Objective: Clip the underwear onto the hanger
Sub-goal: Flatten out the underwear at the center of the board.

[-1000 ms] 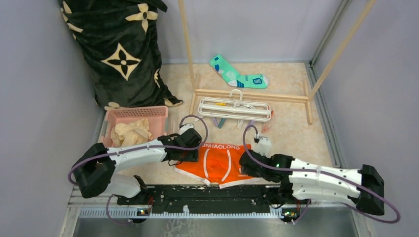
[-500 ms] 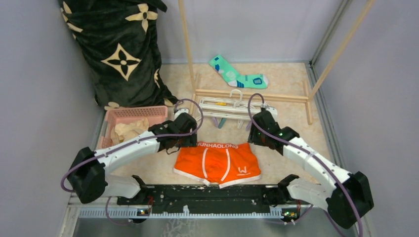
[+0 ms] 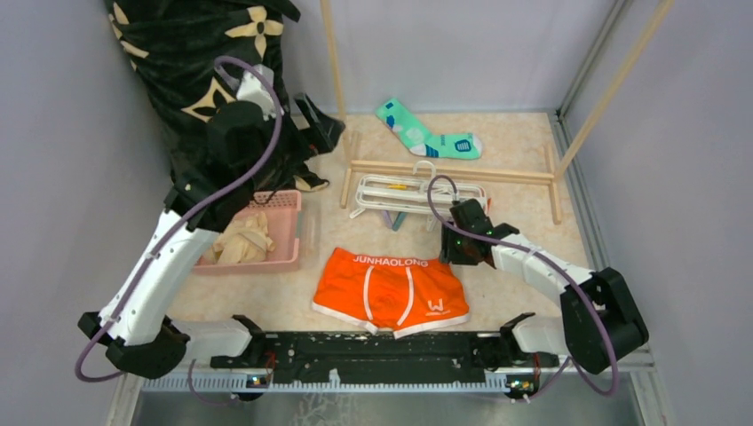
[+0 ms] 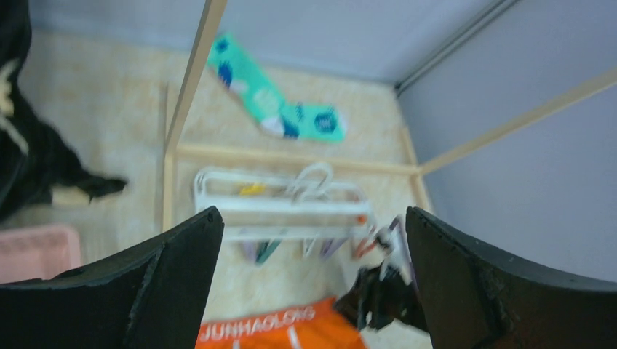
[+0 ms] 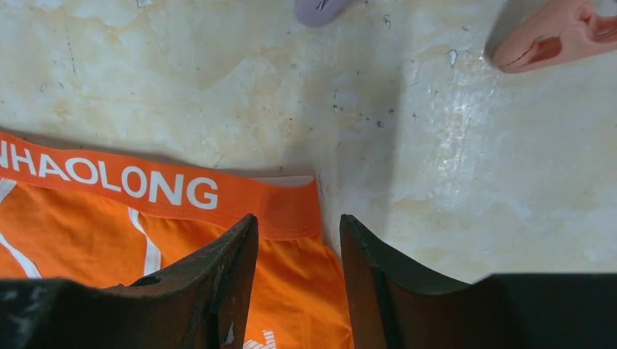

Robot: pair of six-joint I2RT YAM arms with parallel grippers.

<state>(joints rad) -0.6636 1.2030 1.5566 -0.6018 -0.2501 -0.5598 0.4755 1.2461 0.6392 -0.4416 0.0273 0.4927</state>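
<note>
The orange underwear (image 3: 389,288) lies flat on the floor, "JUNHAOLONG" waistband toward the back. Behind it the white hanger (image 3: 417,195) lies flat by the wooden rack's base, its pegs dangling toward the underwear. My left gripper (image 3: 321,122) is raised high at the back left, open and holding nothing. From there it looks down on the hanger (image 4: 284,207) and the underwear (image 4: 269,327). My right gripper (image 5: 298,222) is low at the waistband's right end, open. Its fingertips stand either side of that corner of the underwear (image 5: 167,240).
A pink basket (image 3: 289,222) holding cream cloth (image 3: 238,240) sits left of the underwear. A dark flower-patterned blanket (image 3: 213,53) fills the back left. A teal sock (image 3: 426,133) lies behind the wooden rack (image 3: 444,169). A pink peg (image 5: 553,36) lies near my right gripper.
My left arm has lifted away from the waistband's left end, up and back, its jaws widening. My right gripper moved toward the back, to the waistband's right corner.
</note>
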